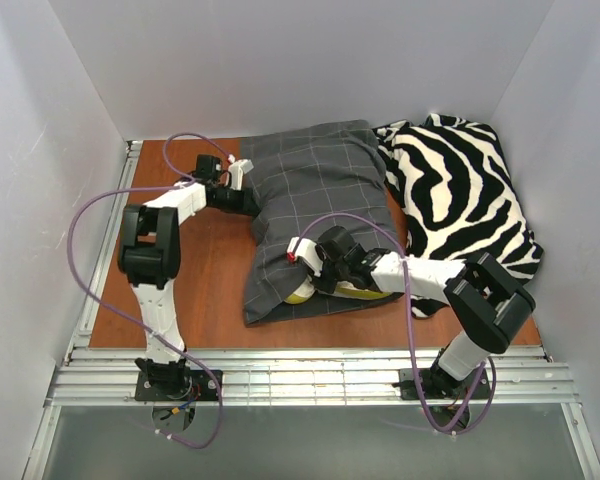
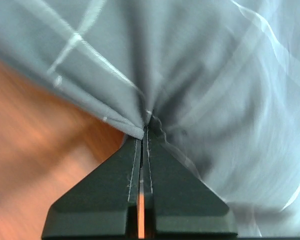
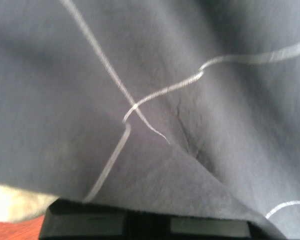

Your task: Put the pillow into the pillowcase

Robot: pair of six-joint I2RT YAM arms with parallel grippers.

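The pillowcase (image 1: 320, 195) lies mid-worktop (image 1: 205, 290) with the pillow (image 1: 300, 294) mostly inside, its yellow-green edge peeking out at 6 o'clock. The left gripper (image 2: 145, 131) is clenched on the pillowcase's 9 o'clock edge. The right gripper (image 1: 305, 266) sits at the opening, cloth-draped; I can't tell its grip.

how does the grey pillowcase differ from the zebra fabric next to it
Pattern: the pillowcase is dark grey with thin light grid lines; the zebra fabric has bold black-and-white stripes. Place: the pillowcase lies in the middle, the zebra fabric at the right. Handling: the left tool pinches the pillowcase's edge; no tool holds the zebra fabric. Both are soft cloth.
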